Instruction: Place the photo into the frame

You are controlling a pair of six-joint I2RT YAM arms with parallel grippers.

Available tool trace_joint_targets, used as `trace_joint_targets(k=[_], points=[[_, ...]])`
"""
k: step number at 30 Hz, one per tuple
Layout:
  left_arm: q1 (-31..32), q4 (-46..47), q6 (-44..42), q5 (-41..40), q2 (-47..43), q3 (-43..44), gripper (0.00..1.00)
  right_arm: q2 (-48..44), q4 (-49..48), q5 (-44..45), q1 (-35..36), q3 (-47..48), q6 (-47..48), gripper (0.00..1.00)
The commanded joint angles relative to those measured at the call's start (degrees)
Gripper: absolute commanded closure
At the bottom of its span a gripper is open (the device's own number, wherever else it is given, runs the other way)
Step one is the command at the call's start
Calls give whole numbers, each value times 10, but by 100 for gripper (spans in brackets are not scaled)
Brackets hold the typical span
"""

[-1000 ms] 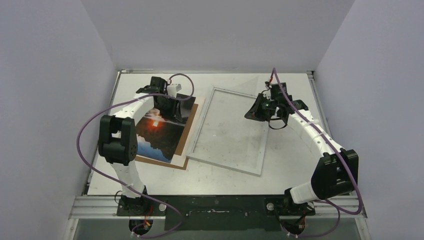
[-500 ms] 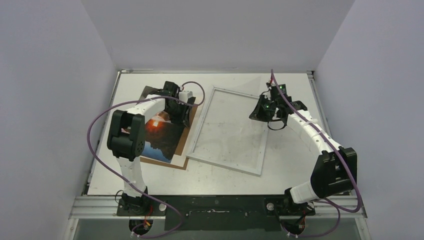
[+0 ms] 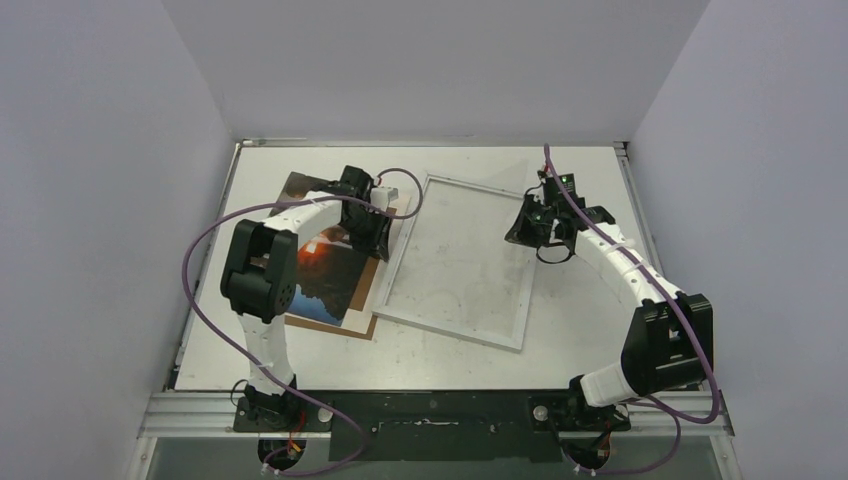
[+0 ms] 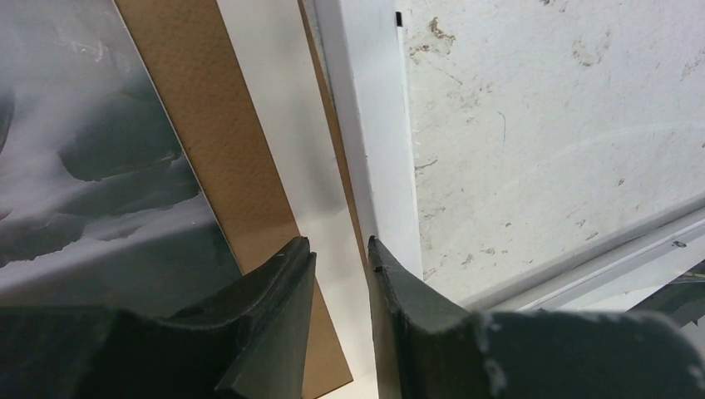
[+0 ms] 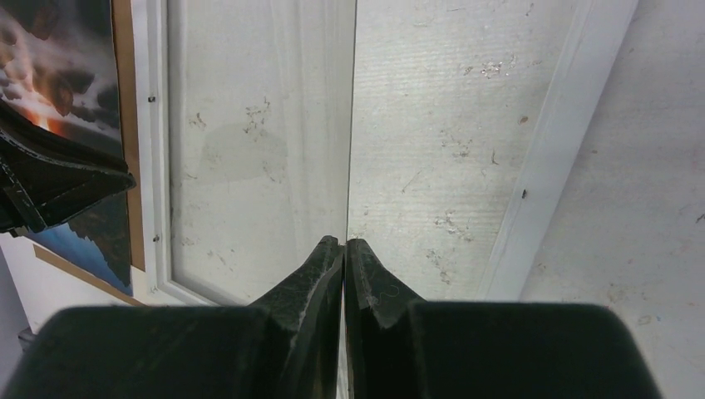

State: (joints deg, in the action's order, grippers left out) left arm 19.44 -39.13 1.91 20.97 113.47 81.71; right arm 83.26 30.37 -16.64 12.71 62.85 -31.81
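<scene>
Photo (image 3: 322,272): dark, orange-red sun, grey clouds, blue patches. Frame (image 3: 450,331): white border. Backing board (image 3: 325,324): plain brown. Worktop (image 3: 580,320): off-white w/ grey scuffs. Clear sheet (image 5: 349,166): colourless. Cables (image 3: 190,270): purple.

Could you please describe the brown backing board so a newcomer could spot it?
Left on the pale table, beside the large white-bordered rectangular frame, lies a dark sunset photo print. The flat brown cardboard board sits beneath that print. It alone is plain brown, showing only as a strip past the print's edges.
</scene>
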Motion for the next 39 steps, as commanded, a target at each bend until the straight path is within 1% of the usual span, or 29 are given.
trace_joint_targets(k=[1,8,13,18,28,35,39], points=[[7,18,1,-8,3,12,72,3,-38,2,-5,-4,17,95],[11,18,3,-14,10,16,74,-29,-59,-32,2,-2,36,95],[11,20,6,-13,17,17,78,-55,-79,-44,18,-5,45,95],[12,21,7,-13,19,16,82,-57,-81,-43,20,-9,45,95],[12,19,3,-16,24,12,84,-67,-101,-52,21,-26,38,95],[12,18,4,-18,26,11,86,-109,-133,-78,32,-28,32,95],[12,20,6,-17,26,10,87,-112,-134,-79,32,-24,27,95]])
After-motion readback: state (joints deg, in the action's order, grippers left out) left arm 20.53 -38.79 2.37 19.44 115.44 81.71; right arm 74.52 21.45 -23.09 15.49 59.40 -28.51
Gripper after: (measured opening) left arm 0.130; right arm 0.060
